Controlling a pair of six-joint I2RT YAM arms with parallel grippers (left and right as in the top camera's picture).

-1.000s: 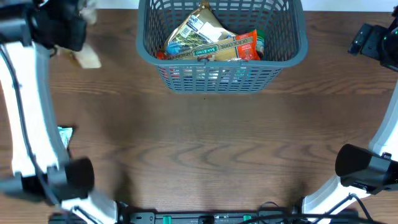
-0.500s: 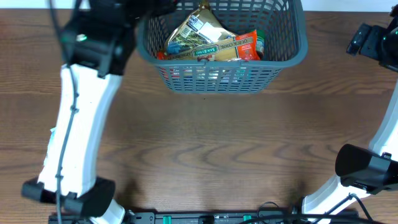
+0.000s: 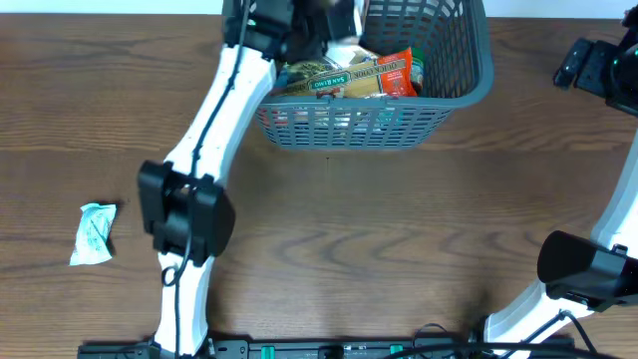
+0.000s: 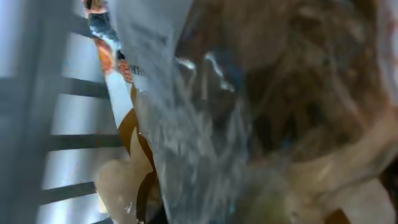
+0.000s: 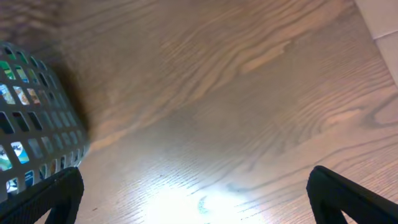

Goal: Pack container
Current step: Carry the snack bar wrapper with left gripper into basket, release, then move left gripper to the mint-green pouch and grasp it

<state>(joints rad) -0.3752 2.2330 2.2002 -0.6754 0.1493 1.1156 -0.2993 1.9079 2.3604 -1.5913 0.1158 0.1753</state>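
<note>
Container (image 3: 349,125) sits directly under left end effector (image 3: 317,22).

Left arm (image 3: 214,110) slants across basket (image 3: 429,118) left rim; that side blocked. Packets (image 3: 394,72) crowd basket floor. Counter (image 3: 399,219) in front unobstructed; lone packet (image 3: 93,232) far left.

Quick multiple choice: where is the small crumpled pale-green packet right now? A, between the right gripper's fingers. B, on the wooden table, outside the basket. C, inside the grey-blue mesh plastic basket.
B: the small crumpled pale-green packet lies on the bare brown wooden table, well apart from the grey-blue mesh plastic basket at the far edge.
</note>
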